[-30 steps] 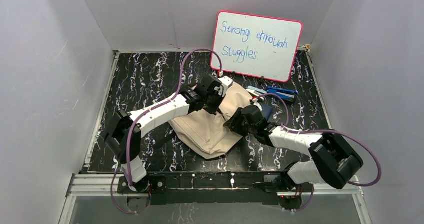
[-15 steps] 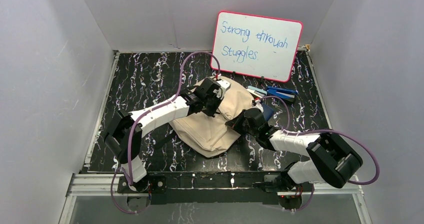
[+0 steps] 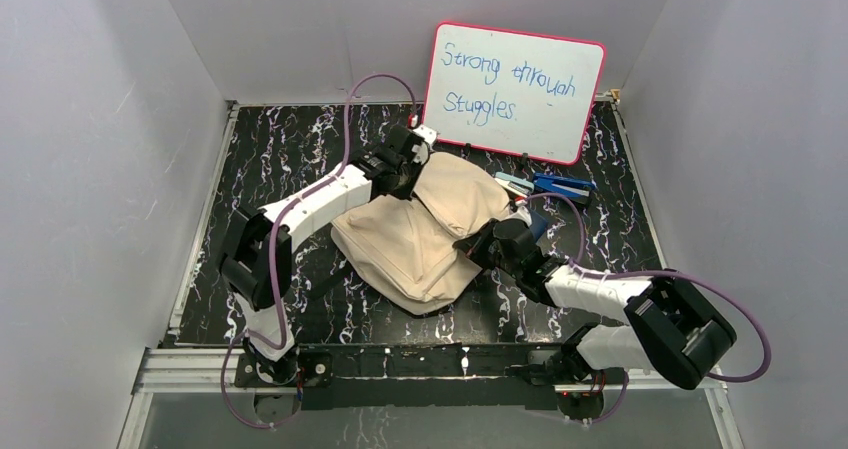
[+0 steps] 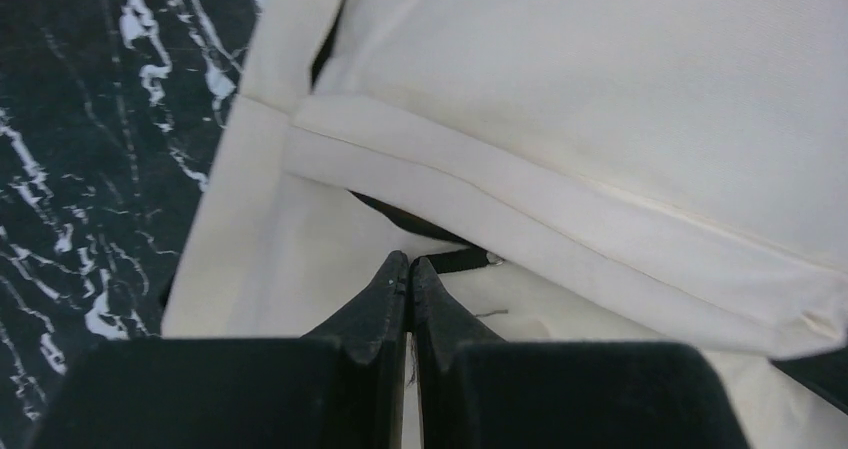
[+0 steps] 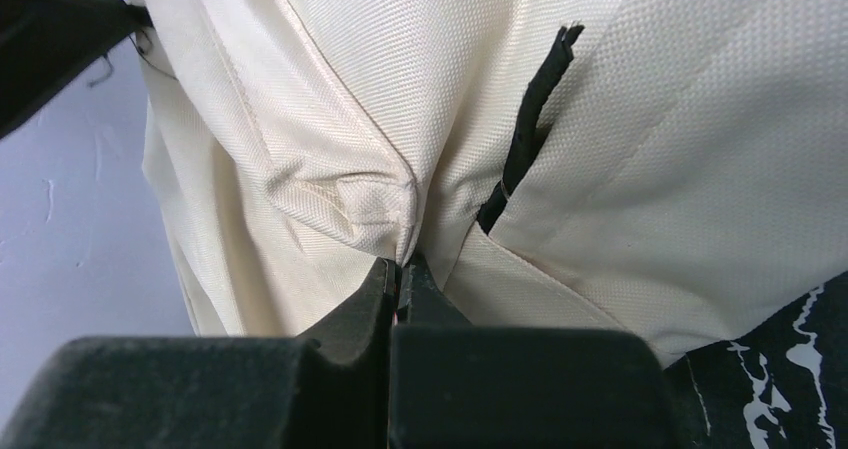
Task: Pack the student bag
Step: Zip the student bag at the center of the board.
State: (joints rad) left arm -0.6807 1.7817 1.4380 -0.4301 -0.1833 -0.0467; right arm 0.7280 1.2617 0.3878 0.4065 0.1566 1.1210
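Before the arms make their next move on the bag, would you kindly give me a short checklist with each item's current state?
1. Left gripper closed on the student bag: ok, tips shut at a dark pull under a seam.
2. Right gripper closed on the bag: ok, pinching a fabric fold at the bag's right edge.
3. Bag opening wide enough for packing: cannot tell, no view shows the inside.
4. Things packed: not ok, blue items lie on the table beside the bag.
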